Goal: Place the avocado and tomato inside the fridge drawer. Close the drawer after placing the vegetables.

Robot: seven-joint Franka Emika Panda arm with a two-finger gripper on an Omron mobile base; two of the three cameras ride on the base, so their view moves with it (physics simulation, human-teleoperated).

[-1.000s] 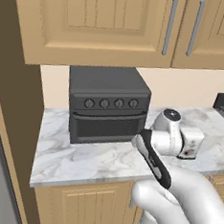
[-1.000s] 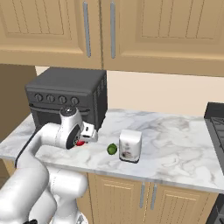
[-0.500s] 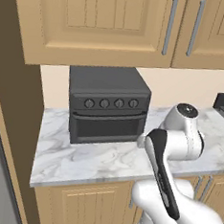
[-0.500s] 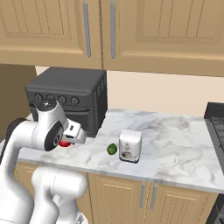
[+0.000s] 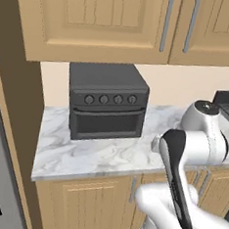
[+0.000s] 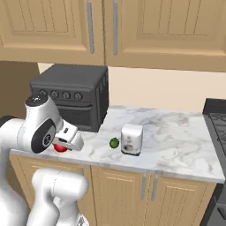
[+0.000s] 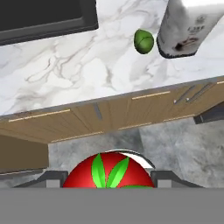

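Gripper (image 6: 66,143): closed around the tomato (image 7: 108,170), which is carried off the front edge of the counter (image 6: 176,145).
Avocado (image 6: 114,142): left on the marble beside the white package (image 6: 132,139).
Change: the hand has been swung further from the black oven (image 6: 73,95), toward the cabinets' front.
Hidden: the tomato is mostly covered by the wrist in the right base view.

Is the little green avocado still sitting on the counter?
Yes, the avocado lies on the marble counter beside the white package, while the hand holds the tomato.
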